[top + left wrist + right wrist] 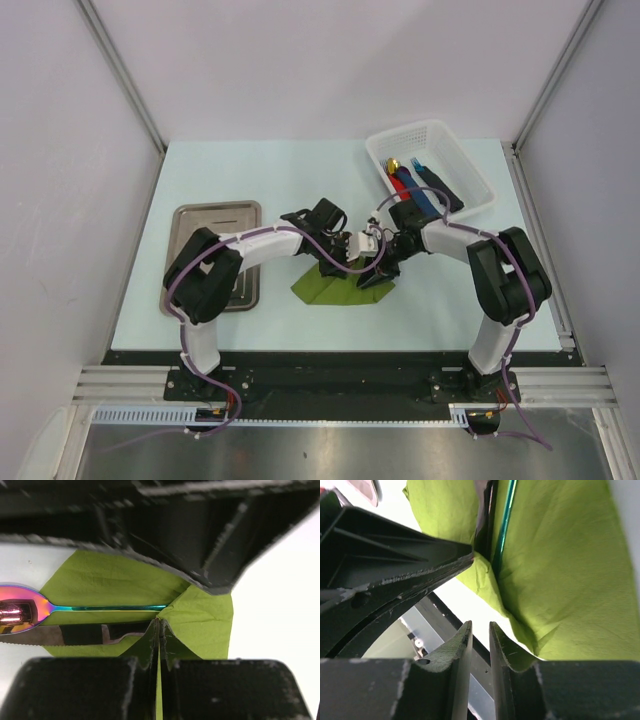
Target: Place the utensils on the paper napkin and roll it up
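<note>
Closest to the left wrist camera, the left pincer (159, 630) has its two black fingers pressed fully together on a raised fold of the paper napkin (115, 580), a thin green sheet. The pinched fold stands up like a small tent over the handle ends of the utensils (110, 608).

Two utensils lie side by side on the napkin. One is a spoon (20, 611) with a rainbow-sheened bowl and a slim teal handle. The other is a dark knife (65, 634), just beside it on the near side. Their long axis runs left to right in this view. The handle ends point at the left pincer and the heads stick out past the napkin's far edge.

In the right wrist view, the right pincer (480, 630) has its fingers a narrow slit apart, with nothing seen between them. The napkin's edge lies against the outer side of one finger.

From above, both arms meet over the napkin, which lies near the middle of the pale tabletop (250, 170). A silver tray (215, 225) sits well to the left. A white basket (405, 130) holding red and blue pieces sits at the back right.

Judging from this, the left arm has the grip. The fold probably needs to go over the handles along their length, and the roll should then run across that long axis.
</note>
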`<state>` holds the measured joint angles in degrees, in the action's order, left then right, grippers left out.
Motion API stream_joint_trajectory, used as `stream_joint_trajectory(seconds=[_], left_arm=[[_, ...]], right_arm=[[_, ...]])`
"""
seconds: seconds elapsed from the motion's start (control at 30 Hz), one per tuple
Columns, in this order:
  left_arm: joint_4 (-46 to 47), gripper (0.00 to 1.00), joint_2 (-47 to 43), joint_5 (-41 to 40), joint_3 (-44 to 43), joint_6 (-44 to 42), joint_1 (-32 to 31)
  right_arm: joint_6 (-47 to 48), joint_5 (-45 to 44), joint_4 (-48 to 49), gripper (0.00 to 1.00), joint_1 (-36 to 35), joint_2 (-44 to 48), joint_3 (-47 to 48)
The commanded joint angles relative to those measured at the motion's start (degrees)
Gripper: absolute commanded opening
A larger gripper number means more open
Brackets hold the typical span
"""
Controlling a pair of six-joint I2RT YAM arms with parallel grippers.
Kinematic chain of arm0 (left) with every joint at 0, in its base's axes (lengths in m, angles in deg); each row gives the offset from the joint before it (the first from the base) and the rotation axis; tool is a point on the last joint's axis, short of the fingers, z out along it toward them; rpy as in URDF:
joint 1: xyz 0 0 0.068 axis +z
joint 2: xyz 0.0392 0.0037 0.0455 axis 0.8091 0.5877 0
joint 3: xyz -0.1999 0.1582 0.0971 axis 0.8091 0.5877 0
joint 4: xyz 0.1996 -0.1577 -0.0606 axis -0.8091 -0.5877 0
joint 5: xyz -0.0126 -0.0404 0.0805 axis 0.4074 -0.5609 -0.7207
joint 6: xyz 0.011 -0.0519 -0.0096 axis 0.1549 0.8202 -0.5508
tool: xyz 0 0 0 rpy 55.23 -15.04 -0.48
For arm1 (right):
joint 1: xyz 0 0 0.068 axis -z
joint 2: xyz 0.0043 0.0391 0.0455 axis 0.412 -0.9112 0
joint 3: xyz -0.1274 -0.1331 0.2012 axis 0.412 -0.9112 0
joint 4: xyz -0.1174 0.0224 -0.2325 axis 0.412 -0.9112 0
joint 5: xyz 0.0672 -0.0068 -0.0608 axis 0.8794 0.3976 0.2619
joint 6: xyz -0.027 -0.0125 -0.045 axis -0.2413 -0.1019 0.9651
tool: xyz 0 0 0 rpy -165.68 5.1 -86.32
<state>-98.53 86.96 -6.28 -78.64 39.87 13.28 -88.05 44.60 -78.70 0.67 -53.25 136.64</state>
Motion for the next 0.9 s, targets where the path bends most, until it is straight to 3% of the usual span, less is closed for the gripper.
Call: stream_joint_trajectory(seconds=[0.0,0.43,0.53,0.6,0.73,0.87], left_arm=[[2.5,0.00,0.5,-1.1,-1.3,0.7,0.5],[2.6,0.01,0.8,-2.5,-1.2,2.0,0.5],[2.3,0.09,-0.6,-2.7,-0.8,4.0,0.9],[1.8,0.21,-3.0,-1.4,-0.7,6.0,1.9],[-0.2,0.37,-8.1,6.0,-0.2,15.3,6.1],[-3.2,0.42,-12.2,15.3,2.4,21.9,7.0]], right_arm=[[1.4,0.0,-1.3,0.24,-0.9,-0.5,1.8],[0.6,-1.2,1.6,0.20,-2.4,-5.7,1.5],[0.7,-2.8,1.6,0.17,-2.8,-6.4,1.7],[1.0,-4.1,1.3,0.17,-2.9,-6.8,1.8],[1.2,-5.6,0.9,0.16,-3.0,-7.1,1.7],[1.1,-6.7,0.8,0.16,-2.7,-7.1,1.8]])
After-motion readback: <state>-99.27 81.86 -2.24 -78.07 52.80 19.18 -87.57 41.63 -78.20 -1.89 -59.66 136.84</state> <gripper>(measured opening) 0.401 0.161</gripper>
